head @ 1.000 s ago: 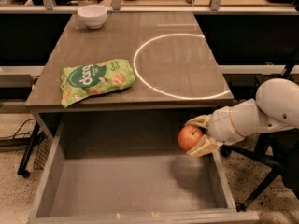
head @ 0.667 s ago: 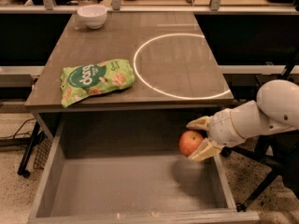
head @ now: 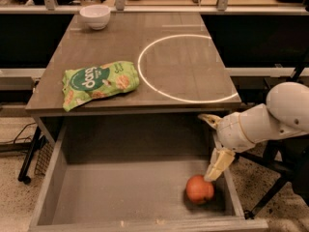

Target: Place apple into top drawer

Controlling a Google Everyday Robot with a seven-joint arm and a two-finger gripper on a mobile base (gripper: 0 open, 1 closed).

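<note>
The apple is a small red-orange ball lying on the flat bottom of the top drawer, near its right front corner. The drawer is pulled out wide below the tabletop. My gripper hangs just above and to the right of the apple, over the drawer's right wall. Its fingers are spread apart and hold nothing. The lower finger's tip is close above the apple.
A green snack bag lies on the grey-brown tabletop at the left front. A white bowl stands at the back left. A white circle is marked on the right half. My white arm reaches in from the right.
The gripper has let go of the apple. The apple has dropped from between the fingers onto the drawer bottom, and the fingers now stand open above it.
</note>
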